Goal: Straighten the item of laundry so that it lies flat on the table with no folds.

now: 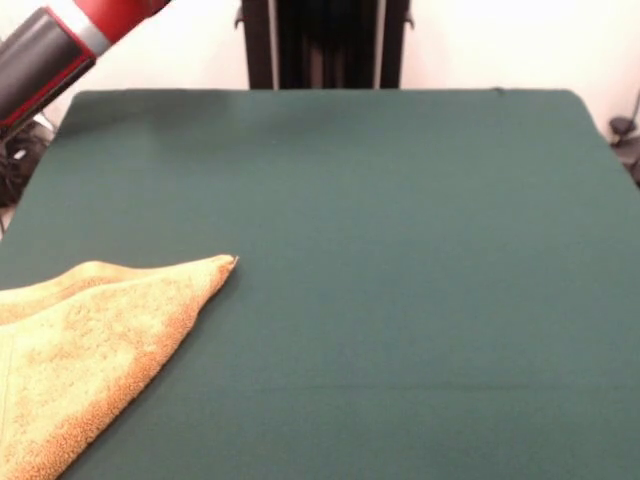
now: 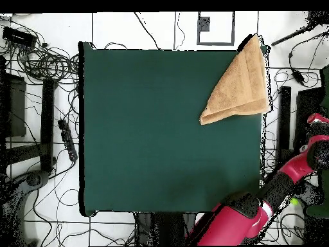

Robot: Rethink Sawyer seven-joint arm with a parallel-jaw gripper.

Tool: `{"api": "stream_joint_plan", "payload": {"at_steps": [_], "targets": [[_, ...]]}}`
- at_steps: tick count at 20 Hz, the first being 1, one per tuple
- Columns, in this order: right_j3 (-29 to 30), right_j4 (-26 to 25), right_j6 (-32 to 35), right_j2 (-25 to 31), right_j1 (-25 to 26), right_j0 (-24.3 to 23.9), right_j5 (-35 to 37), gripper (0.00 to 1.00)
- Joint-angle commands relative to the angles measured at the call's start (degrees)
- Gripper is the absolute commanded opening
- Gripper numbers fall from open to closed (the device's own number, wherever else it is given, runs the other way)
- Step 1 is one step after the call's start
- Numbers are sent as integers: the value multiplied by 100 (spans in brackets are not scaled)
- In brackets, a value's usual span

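The orange-yellow towel (image 1: 90, 350) lies at the near left of the dark green table (image 1: 380, 250), folded over into a rough triangle with two layers showing along one edge. In the overhead view the towel (image 2: 239, 87) sits at the table's (image 2: 160, 141) top right corner, one tip pointing to the table's middle and its far side reaching past the edge. The red and black arm (image 2: 283, 183) runs off the table's right side. Its dark end with my gripper (image 2: 321, 93) is beside the table, well clear of the towel. An arm link (image 1: 60, 45) shows at the top left.
The black pedestal (image 1: 325, 40) stands behind the table's far edge. Cables and black gear (image 2: 45, 96) lie on the white floor around the table. A green ball (image 2: 294, 201) lies on the floor by the arm.
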Motion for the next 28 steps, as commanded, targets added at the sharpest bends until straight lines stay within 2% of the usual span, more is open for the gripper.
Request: {"api": "stream_joint_plan", "payload": {"at_steps": [1, 3, 5, 7, 13, 18, 21, 28], "targets": [[1331, -363, 1570, -871, -580, -616, 1341, 0], [731, -147, 782, -516, -418, -379, 1529, 0], [429, -56, 455, -393, -346, -248, 1629, 0], [216, -39, 396, -396, -306, -175, 1722, 0], [133, -34, 309, -349, -313, -155, 1799, 0], [369, -20, 91, -314, -438, -230, 1765, 0], [391, 16, -222, -326, -424, -197, 2146, 0], [-225, 6, 323, -425, -96, 125, 2498, 0]]}}
